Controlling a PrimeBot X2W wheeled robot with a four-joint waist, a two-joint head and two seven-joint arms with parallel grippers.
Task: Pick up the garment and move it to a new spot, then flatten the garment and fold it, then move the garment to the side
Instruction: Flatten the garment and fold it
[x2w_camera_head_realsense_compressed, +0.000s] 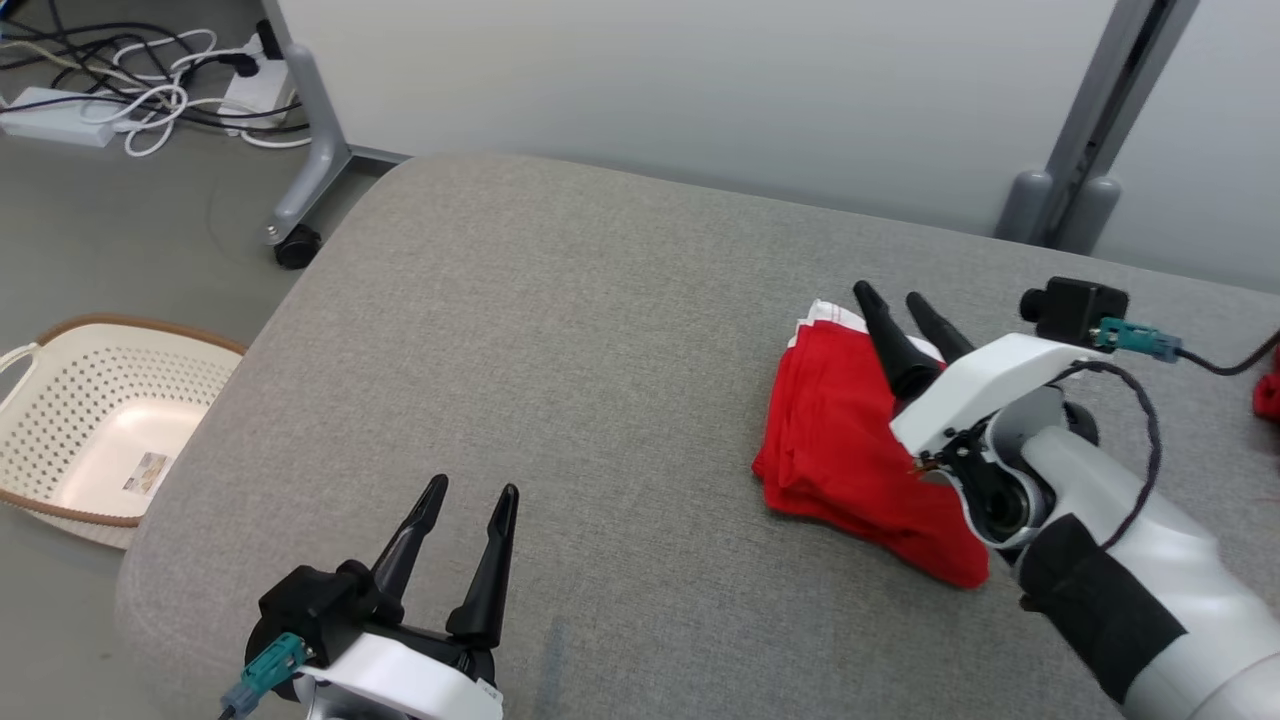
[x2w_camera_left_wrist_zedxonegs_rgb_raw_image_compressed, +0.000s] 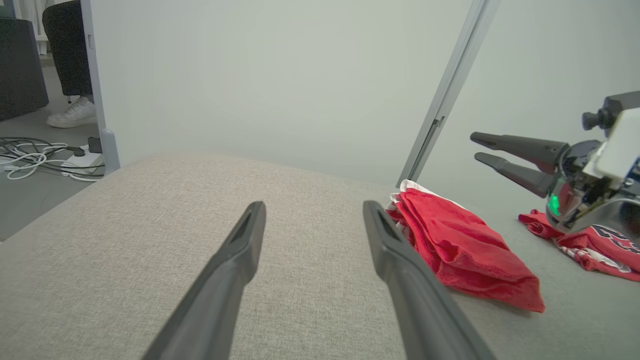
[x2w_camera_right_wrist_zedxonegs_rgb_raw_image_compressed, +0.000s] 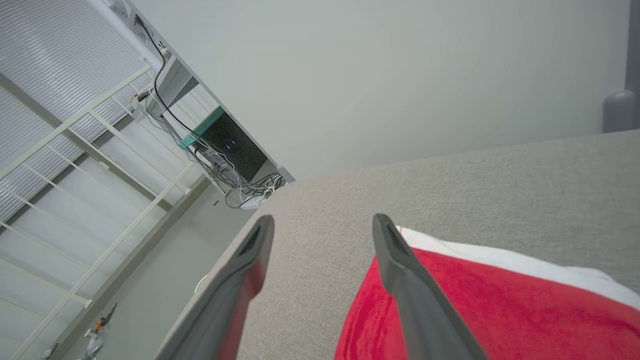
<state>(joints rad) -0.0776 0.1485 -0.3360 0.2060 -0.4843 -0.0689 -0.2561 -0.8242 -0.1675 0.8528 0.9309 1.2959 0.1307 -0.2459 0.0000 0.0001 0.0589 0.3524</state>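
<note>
The grey fabric-covered tabletop is bare from its rounded left edge across to the middle, so there is wide room between my two arms. Below that left edge a cream perforated plastic basket sits on the floor, and the far edge runs close along a pale wall.

The folded red garment with white trim lies on the right part of the tabletop. Its long axis runs from the far edge towards me, with the trimmed end pointing at the wall.

My right jaws hover over it, spread and empty. My left jaws stand apart over bare fabric near the front edge.

My left wrist view shows a second red printed garment beyond my right arm, which in the head view is only a sliver at the right edge. That wrist view also shows a person's white shoe.
</note>
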